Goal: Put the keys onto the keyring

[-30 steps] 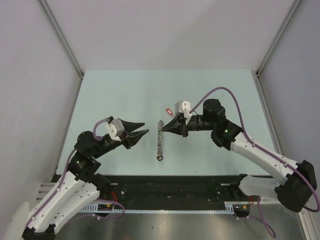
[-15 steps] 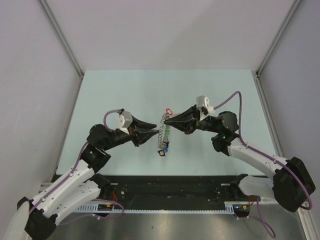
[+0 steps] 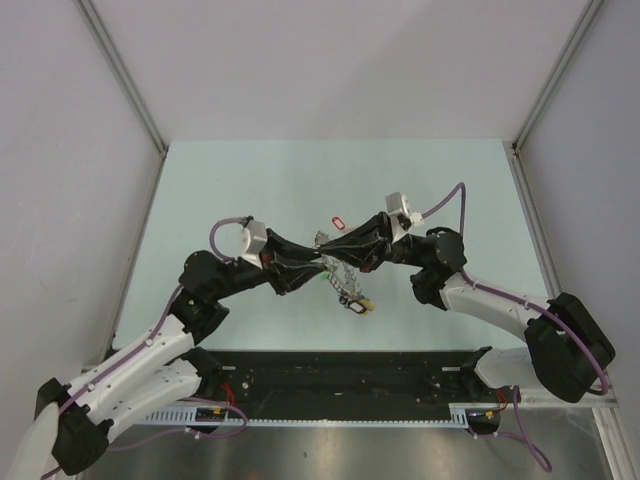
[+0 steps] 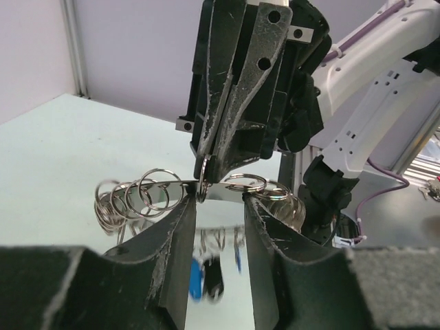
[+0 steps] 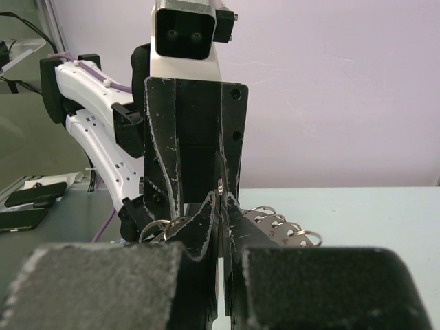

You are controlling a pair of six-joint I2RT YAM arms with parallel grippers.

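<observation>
The keyring (image 3: 345, 283) hangs lifted above the table's middle, tilted, with its small keys and coloured tags dangling toward the near right. My right gripper (image 3: 328, 258) is shut on its wire rim, which shows in the left wrist view as the right gripper (image 4: 205, 180) pinching the keyring (image 4: 137, 196). In its own view the right gripper (image 5: 221, 203) has its fingers pressed together on the keyring (image 5: 275, 223). My left gripper (image 3: 318, 266) meets it tip to tip. The left gripper (image 4: 214, 199) has its jaws apart, the rim running across the tips. The red-tagged key (image 3: 337, 221) lies on the table just behind.
The pale green table (image 3: 250, 190) is boxed in by grey walls with metal frame posts at the left, the right and the back. A black rail (image 3: 340, 375) with cables runs along the near edge between the arm bases.
Both grippers have closed in on each other. The keyring has gone from standing edge-on to tilted, its tags swinging out to the near right. The left gripper has reached its rim.
</observation>
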